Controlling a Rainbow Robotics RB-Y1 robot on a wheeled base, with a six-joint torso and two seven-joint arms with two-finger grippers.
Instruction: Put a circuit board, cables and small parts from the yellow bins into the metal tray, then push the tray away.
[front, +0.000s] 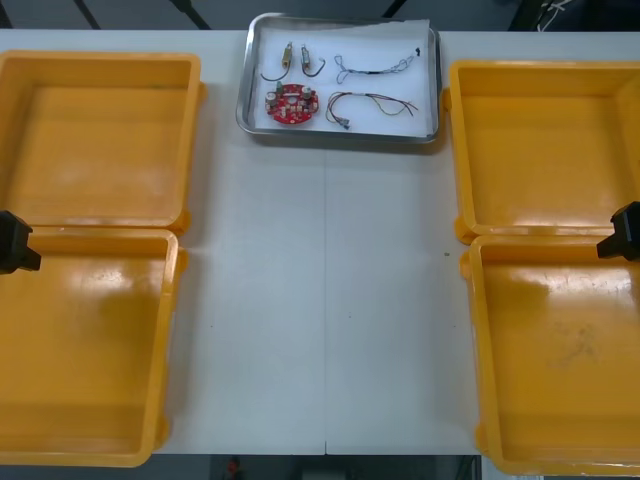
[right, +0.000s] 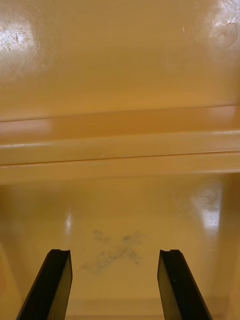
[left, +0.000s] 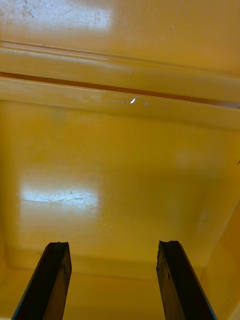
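Observation:
The metal tray (front: 432, 90) lies at the table's far edge, white inside. It holds a round red circuit board (front: 291, 104), two small metal parts (front: 297, 59), a blue and white cable (front: 375, 66) and a red and yellow cable (front: 372, 103). My left gripper (left: 114, 280) hangs open over the floor of the near left yellow bin (left: 120, 165); its body pokes in at the left edge (front: 15, 243) of the front view. Above the near right yellow bin (right: 120, 210), my right gripper (right: 116, 285) is open too, its body at the right edge (front: 624, 232).
Two yellow bins stand on each side: far left (front: 95, 140), near left (front: 80, 360), far right (front: 545, 150), near right (front: 560, 360). All look bare inside. A light strip of table (front: 325, 300) runs between them up to the tray.

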